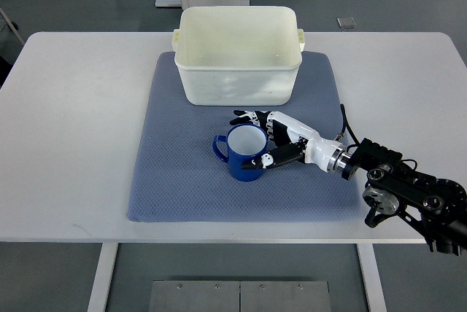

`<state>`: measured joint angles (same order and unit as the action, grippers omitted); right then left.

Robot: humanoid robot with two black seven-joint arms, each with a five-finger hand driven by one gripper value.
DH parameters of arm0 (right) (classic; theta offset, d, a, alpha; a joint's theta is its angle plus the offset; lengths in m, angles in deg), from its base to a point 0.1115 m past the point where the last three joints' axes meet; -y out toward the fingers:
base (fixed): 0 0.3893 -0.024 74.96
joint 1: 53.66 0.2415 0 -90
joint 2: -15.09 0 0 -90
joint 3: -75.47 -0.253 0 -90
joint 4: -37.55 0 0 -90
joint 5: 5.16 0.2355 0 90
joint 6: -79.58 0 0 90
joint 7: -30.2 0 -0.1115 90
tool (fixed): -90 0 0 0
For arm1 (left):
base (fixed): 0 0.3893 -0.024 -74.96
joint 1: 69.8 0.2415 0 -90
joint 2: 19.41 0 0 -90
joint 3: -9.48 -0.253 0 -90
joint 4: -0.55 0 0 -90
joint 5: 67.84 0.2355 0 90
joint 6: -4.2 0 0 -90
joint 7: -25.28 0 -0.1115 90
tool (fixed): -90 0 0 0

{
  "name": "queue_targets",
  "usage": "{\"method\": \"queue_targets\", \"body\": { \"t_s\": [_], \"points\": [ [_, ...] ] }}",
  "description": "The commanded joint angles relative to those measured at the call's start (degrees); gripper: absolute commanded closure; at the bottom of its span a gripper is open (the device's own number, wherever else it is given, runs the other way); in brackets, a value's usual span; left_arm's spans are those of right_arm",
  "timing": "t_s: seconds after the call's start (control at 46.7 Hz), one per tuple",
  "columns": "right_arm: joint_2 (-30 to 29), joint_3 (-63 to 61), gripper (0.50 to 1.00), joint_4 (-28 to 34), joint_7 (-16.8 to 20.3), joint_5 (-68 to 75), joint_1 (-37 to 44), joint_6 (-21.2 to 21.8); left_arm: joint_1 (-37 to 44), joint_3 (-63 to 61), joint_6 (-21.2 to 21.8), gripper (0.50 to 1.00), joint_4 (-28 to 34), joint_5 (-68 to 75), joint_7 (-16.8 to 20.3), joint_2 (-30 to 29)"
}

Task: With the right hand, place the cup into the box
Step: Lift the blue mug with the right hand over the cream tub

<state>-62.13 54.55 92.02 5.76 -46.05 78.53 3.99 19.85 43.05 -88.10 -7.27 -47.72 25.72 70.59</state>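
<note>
A blue cup [241, 153] with a white inside stands upright on the blue-grey mat [175, 181], its handle pointing left. My right hand [264, 137] reaches in from the lower right and wraps around the cup's right side, fingers behind the rim and thumb at the front. The cream plastic box [238, 86] stands just behind the cup at the mat's far edge, with nothing in it. My left arm does not show.
The mat lies on a white table [73, 108]. The right arm's black wrist and forearm [408, 192] hang over the table's front right corner. Grey floor and a cabinet base show beyond the far edge.
</note>
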Motion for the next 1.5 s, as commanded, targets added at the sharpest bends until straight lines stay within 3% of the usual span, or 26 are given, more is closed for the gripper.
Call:
{"method": "queue_targets", "body": {
  "t_s": [0.0,0.385,0.492,0.556,0.578,0.599,0.642,0.663,1.027,1.305,1.477],
  "points": [
    [-0.12,0.00,0.515,-0.41,-0.08,0.02,0.00,-0.08,0.00,0.00,0.02,0.500,0.00,0.00,0.00,0.00],
    [-0.12,1.58,0.565,-1.03,-2.10,0.02,-0.71,-0.34,0.00,0.00,0.02,0.500,0.00,0.00,0.00,0.00],
    [-0.04,2.64,0.599,-0.94,-3.07,0.02,-0.71,-0.34,0.00,0.00,0.02,0.500,0.00,0.00,0.00,0.00],
    [0.05,2.99,0.672,-0.94,-3.51,0.02,-0.71,-0.34,0.00,0.00,-0.07,0.500,0.00,0.00,0.00,0.00],
    [0.05,3.08,0.717,-0.94,-3.68,0.02,-0.71,-0.34,0.00,0.00,0.02,0.500,0.00,0.00,0.00,0.00],
    [0.05,3.08,0.786,-0.94,-3.77,0.02,-0.71,-0.34,0.00,0.00,0.02,0.500,0.00,0.00,0.00,0.00],
    [0.23,3.17,0.983,-0.86,-4.21,0.02,-0.71,-0.17,0.00,0.00,0.02,0.500,0.00,0.00,0.00,0.00],
    [0.32,3.25,1.000,-0.86,-4.30,0.02,-0.71,-0.17,0.00,0.00,0.02,0.500,0.00,0.00,0.00,0.00],
    [0.31,3.08,1.000,0.28,-6.94,0.37,0.35,-0.17,0.00,0.00,0.02,0.500,0.00,0.00,0.00,0.00],
    [9.63,1.06,1.000,9.16,-7.99,1.78,5.18,0.62,0.00,0.00,0.02,0.500,0.00,0.00,0.00,0.00],
    [11.48,-3.59,1.000,10.04,-7.03,3.27,7.73,2.47,0.00,0.00,0.02,0.500,0.00,0.00,0.00,0.00]
  ]
}}
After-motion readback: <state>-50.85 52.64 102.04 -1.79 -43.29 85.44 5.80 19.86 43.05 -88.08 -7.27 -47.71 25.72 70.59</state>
